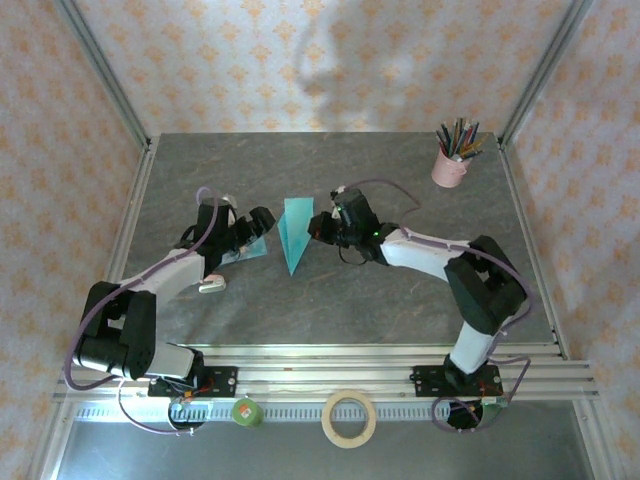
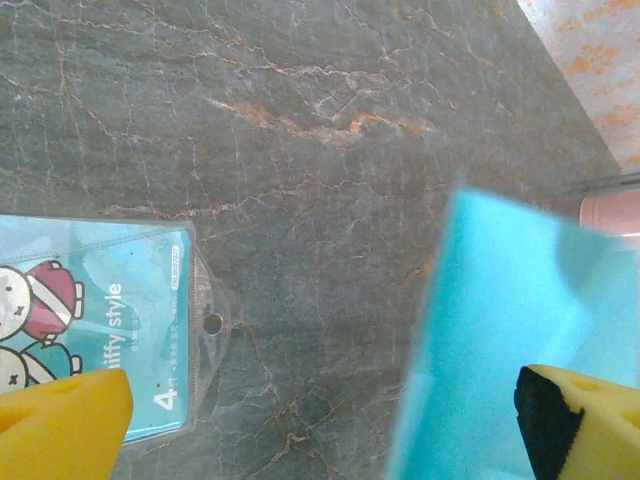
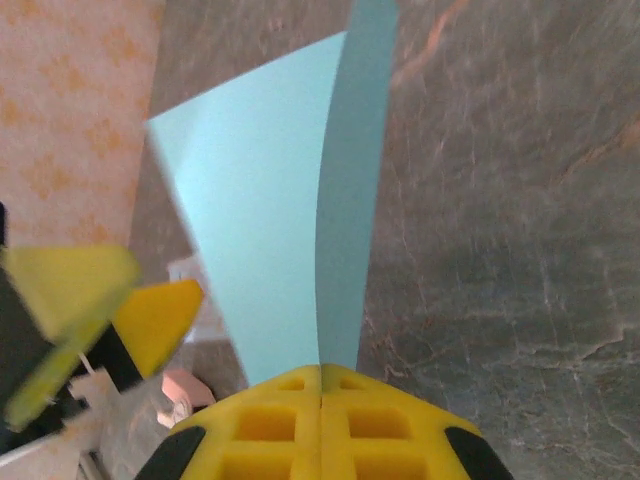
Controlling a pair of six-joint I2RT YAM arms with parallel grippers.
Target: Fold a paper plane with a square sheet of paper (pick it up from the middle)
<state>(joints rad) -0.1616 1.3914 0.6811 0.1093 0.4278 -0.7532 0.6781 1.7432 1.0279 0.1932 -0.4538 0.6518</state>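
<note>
Now pinching the paper (image 1: 294,232) at the middle of the counter (image 1: 400,310) with the right end effector (image 3: 320,385) pressed together on its fold, left end effector (image 2: 320,420) spread just beside; gripping firmly, avoiding crumpling.

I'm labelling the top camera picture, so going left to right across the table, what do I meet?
Left gripper → paper → right gripper → pencil cup.
</note>
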